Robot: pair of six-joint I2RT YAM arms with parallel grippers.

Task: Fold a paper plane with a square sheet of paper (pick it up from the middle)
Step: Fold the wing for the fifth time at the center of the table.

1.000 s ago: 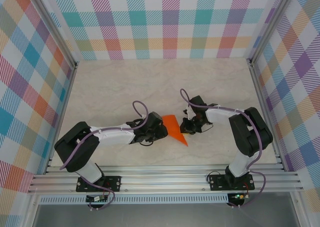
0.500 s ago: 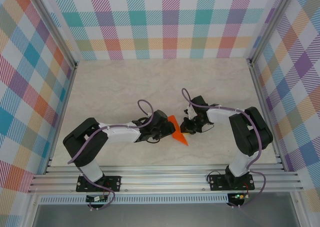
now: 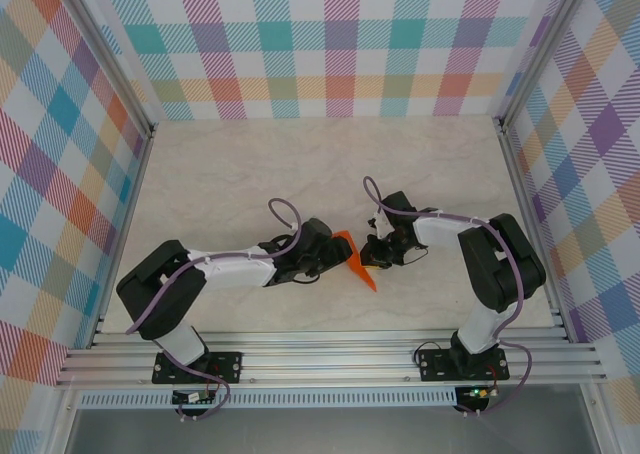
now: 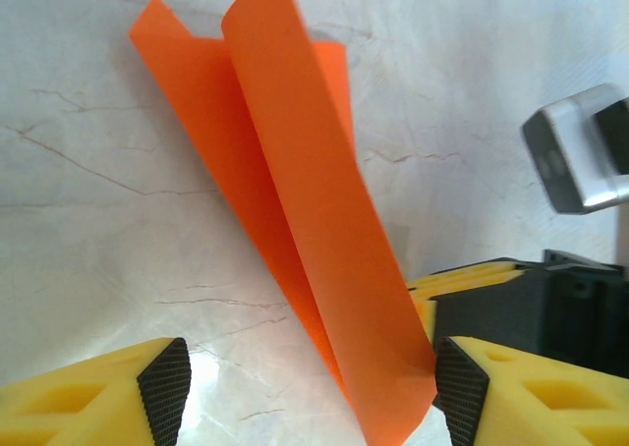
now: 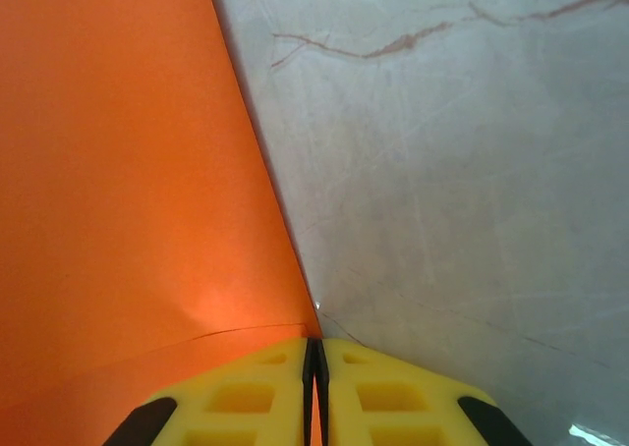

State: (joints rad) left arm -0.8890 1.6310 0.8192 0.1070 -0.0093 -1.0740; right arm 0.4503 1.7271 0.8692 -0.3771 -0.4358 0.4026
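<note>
Paper plane, part-folded, sits on the marble tabletop between the two arms, near the front middle. From the top camera I only get an orange wedge with a sharp tip pointing toward the near edge. Its left part is hidden under the left gripper and its right edge under the right gripper.

On the left wrist camera the paper plane shows as a long folded strip with one flap standing up off a lower layer. The near end is cut off by the frame bottom. The left gripper is spread wide, with fingers on either side of the strip. The right-hand pad is just beside the paper's lower corner, and I can't tell whether it touches. The left-hand pad is well apart from it. Behind the strip I can see yellow fingers and a black body, partly covered by the flap. A grey block is clipped by the right edge, and I can't make out what it is.

On the right wrist camera the right gripper has its fingers pressed together with a thin orange sliver in the seam, so it is pinching the paper plane at its edge. The sheet runs off the frame to the left, so I can't read any folds there. How deep the paper goes into the grip is hidden.
</note>
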